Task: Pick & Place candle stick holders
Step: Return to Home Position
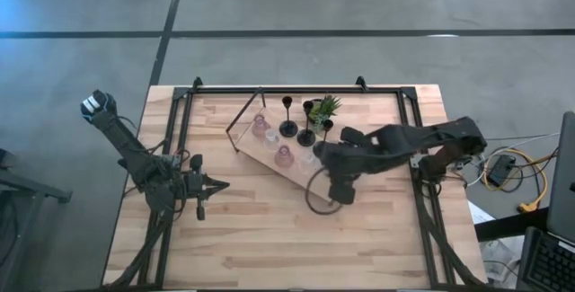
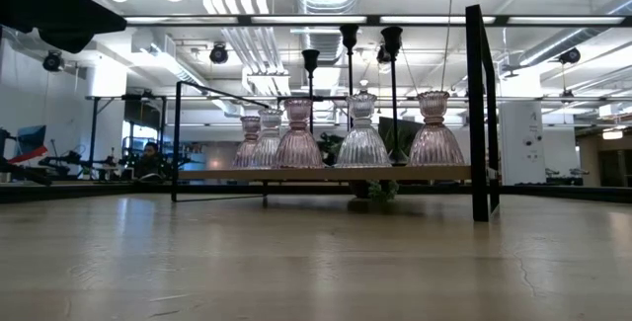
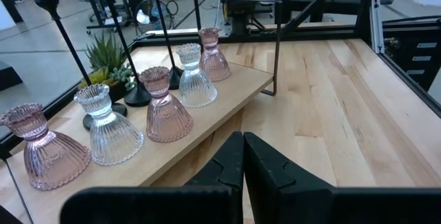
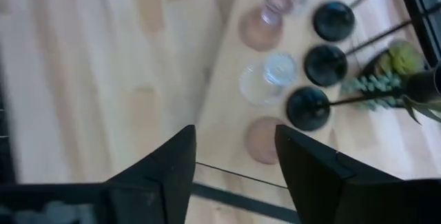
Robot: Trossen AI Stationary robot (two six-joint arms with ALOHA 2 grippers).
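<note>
Over on the left side of the counter [image 1: 269,238], the left fingers [image 1: 212,185] [image 3: 234,165] hang raised and well clear of the shelf [image 1: 269,162], pressed shut against each other with nothing in them.

The shelf, a wooden board on a thin dark frame, lies slantwise across the middle of the counter. Five glass cups [image 3: 164,103] stand upright in a row along its front edge, alternating pink, clear, pink, clear, pink (seen level from counter height they line up neatly). Behind them, on the same board, three black holders [image 1: 287,129] [image 3: 138,98] [image 4: 324,64] rise on round bases with thin stems, close together. A small green plant [image 1: 325,106] is tucked just beside them at the back.

On the right, the right arm reaches in over the shelf's end nearest it. The right fingers [image 1: 339,193] [image 4: 172,165] hang above the board, about half open and holding nothing; the end pink cup [image 4: 265,140] shows below in the gap between them, apart from both fingers.
</note>
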